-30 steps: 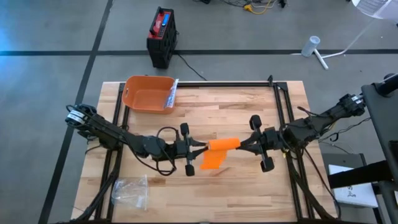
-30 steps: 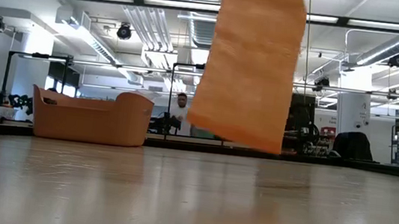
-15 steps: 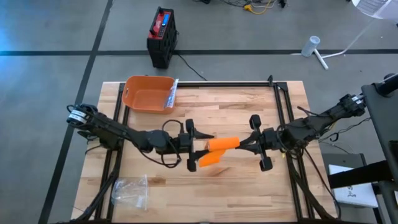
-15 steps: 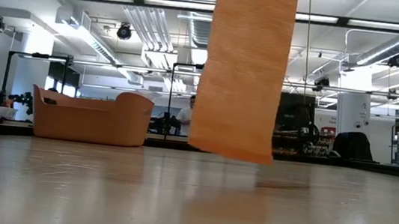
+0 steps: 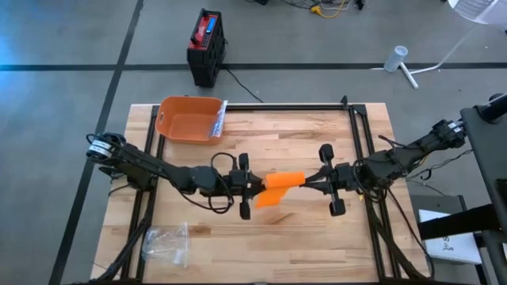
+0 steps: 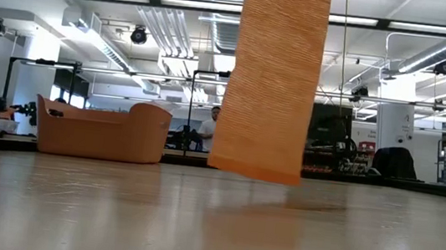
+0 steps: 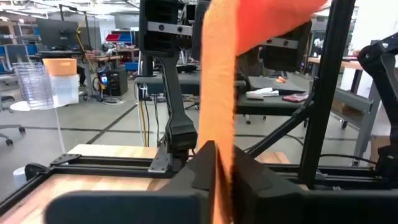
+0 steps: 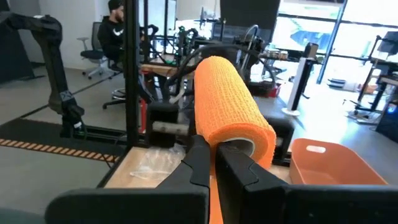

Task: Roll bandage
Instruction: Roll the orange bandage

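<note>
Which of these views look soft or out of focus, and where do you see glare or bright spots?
Low view: the hanging orange bandage is sharp, while the tabletop close to the lens is blurred and sheeny. Left wrist view: the left gripper fingers and bandage strip are soft, too near the lens. Right wrist view: the windows behind are washed out; the right gripper holds the roll in focus.

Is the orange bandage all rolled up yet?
No, only partly. The right gripper holds the roll, while a loose strip hangs down, pinched by the left gripper.
</note>
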{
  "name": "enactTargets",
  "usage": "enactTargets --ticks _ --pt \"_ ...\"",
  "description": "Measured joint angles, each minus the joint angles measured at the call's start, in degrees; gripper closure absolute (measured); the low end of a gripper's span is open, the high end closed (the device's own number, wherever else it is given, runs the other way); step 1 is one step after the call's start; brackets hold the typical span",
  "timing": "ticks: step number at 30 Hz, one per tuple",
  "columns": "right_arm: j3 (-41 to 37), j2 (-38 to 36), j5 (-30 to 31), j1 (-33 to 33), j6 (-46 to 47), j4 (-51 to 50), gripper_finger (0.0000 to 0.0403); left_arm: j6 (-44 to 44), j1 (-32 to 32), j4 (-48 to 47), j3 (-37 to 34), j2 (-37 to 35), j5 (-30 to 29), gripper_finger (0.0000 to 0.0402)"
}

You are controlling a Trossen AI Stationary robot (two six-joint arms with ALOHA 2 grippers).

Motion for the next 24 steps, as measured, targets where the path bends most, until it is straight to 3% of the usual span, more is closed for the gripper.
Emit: enactTargets --ticks 10,24 --pt "0.0 0.0 1.06 0.0 -6.51 -0.98 0.0403 -2.22 -0.13 -0.42 1.94 5.45 0.1 0.0396" --pt "0.0 -0.11 5.58 0.02 -13.04 -4.67 0.0403 -4.23 -1.09 0.18 1.89 5.44 4.51 0.0399"
